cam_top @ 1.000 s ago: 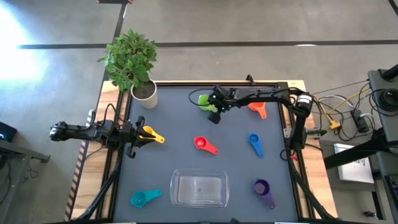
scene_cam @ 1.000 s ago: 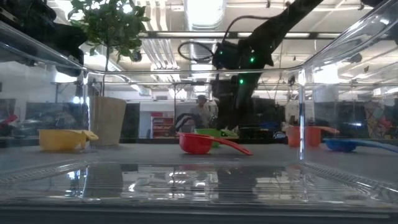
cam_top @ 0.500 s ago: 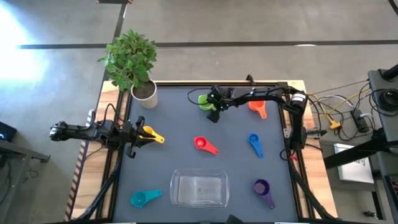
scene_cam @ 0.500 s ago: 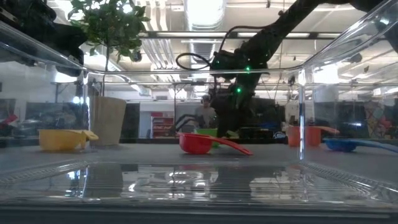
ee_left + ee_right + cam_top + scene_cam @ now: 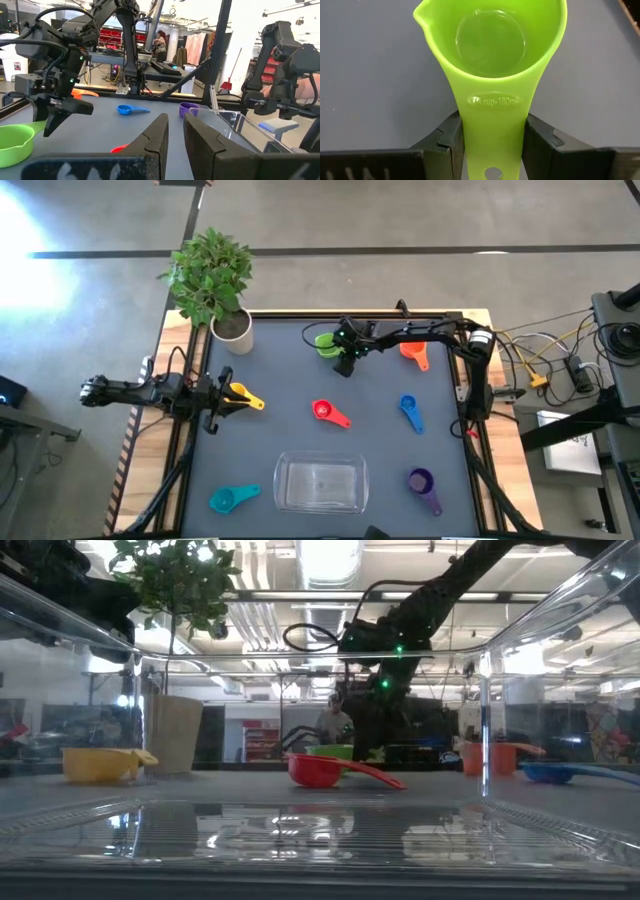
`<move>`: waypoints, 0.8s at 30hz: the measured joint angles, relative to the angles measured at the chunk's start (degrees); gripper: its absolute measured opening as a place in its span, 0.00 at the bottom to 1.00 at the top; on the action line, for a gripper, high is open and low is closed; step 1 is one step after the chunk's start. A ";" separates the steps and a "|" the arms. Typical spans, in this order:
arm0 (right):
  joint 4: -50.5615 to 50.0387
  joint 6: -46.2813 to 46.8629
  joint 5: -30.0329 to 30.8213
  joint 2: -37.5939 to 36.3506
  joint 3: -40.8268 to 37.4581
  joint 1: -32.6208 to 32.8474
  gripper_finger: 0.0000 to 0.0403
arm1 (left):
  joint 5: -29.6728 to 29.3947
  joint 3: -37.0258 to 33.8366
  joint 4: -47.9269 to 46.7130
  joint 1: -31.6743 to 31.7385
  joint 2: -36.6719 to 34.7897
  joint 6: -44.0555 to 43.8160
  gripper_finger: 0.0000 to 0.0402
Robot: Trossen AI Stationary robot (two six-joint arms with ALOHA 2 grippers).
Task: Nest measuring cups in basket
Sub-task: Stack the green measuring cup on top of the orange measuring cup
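Right pincer (image 5: 492, 150) clamps the green cup's (image 5: 492, 45) handle near the worktop's (image 5: 280, 380) far edge; bowl points away (handle lengthwise between the fingers).

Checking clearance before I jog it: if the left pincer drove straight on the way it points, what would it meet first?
Probably the yellow cup, lying just beyond the left pincer at the table's left side. Depth is unclear; past that, the red cup lies roughly in line.
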 joint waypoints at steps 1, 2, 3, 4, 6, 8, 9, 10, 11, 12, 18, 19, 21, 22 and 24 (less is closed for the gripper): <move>-0.31 0.02 0.00 -0.60 0.00 0.00 0.33 | 0.00 0.00 0.00 0.00 0.00 0.02 0.10; -0.86 0.16 0.00 -1.34 -0.02 0.00 0.33 | 0.00 0.00 -0.02 0.00 0.00 0.01 0.10; -1.41 0.32 0.02 -2.23 -0.02 0.10 0.33 | -0.02 0.00 -0.02 0.00 0.00 0.00 0.10; -2.11 0.60 0.02 -3.26 -0.02 0.11 0.33 | 0.00 0.00 -0.02 0.00 0.00 0.02 0.10; -3.93 1.31 0.05 -6.04 -0.57 0.15 0.33 | 0.00 0.00 -0.01 0.00 0.00 0.00 0.10; -5.72 2.36 0.28 -9.68 -1.79 0.34 0.33 | 0.00 0.00 -0.02 0.00 0.00 0.01 0.10; -6.71 3.13 0.91 -11.85 -2.77 0.45 0.33 | -0.02 -0.01 -0.02 0.00 0.00 0.01 0.10; -7.88 3.88 1.96 -14.36 -4.01 0.71 0.33 | 0.00 0.00 0.00 0.00 0.02 0.02 0.10; -8.91 4.78 3.31 -17.08 -5.47 1.00 0.33 | 0.00 0.00 -0.02 0.00 0.04 0.00 0.10; -9.67 5.62 4.87 -20.11 -7.20 1.38 0.33 | 0.00 0.00 -0.02 0.00 0.04 0.01 0.10; -16.12 16.32 10.42 -39.84 -19.07 2.69 0.33 | 0.00 -0.01 -0.01 0.00 0.05 0.02 0.10; -17.35 18.05 11.31 -42.85 -20.70 2.66 0.33 | 0.00 0.00 -0.02 0.00 0.07 0.00 0.10; -19.39 21.33 13.43 -48.23 -23.87 2.37 0.33 | 0.00 0.00 -0.01 0.00 0.05 0.01 0.10; -19.92 22.50 14.04 -50.54 -25.26 2.01 0.33 | 0.00 0.00 -0.02 0.00 0.07 0.02 0.10; -20.79 25.04 14.04 -54.06 -27.65 1.06 0.33 | 0.00 0.00 -0.01 0.00 0.07 0.00 0.10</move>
